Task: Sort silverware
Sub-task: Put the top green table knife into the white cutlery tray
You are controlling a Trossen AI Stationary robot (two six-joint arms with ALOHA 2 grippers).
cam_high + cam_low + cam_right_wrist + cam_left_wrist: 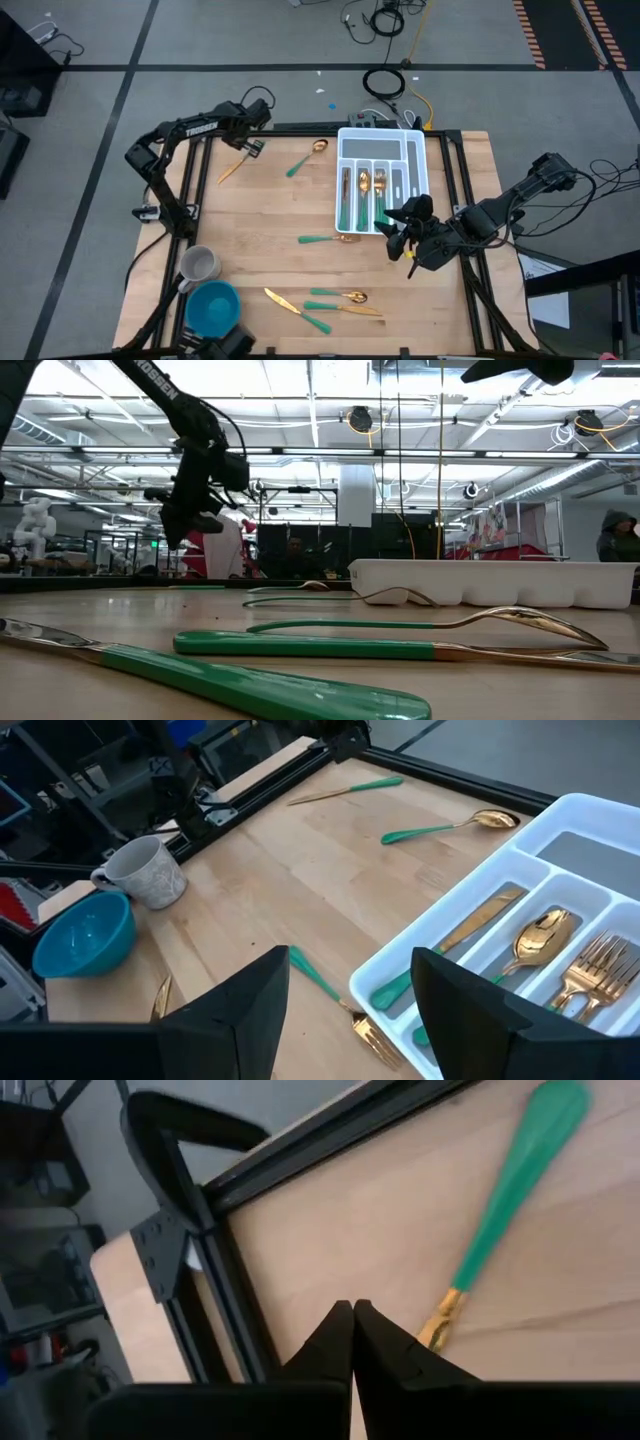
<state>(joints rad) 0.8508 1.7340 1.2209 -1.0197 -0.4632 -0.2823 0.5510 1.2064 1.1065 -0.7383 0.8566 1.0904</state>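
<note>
1. Desk (260, 220): silverware scattered; some already sits in the white tray (420, 150).
2. Right tool (350, 1010): wide, empty, over the tray's near edge beside a loose fork (325, 239).
3. Left tool (352, 1342): pinched closed, empty, above a knife (232, 166).
4. Pieces look light, stiff, flat, slippery; grab mid-handle.

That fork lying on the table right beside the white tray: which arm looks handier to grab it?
The right arm, probably. Its claw is open just beside the fork, near the tray. The left claw is shut at the far corner, above a knife.
</note>
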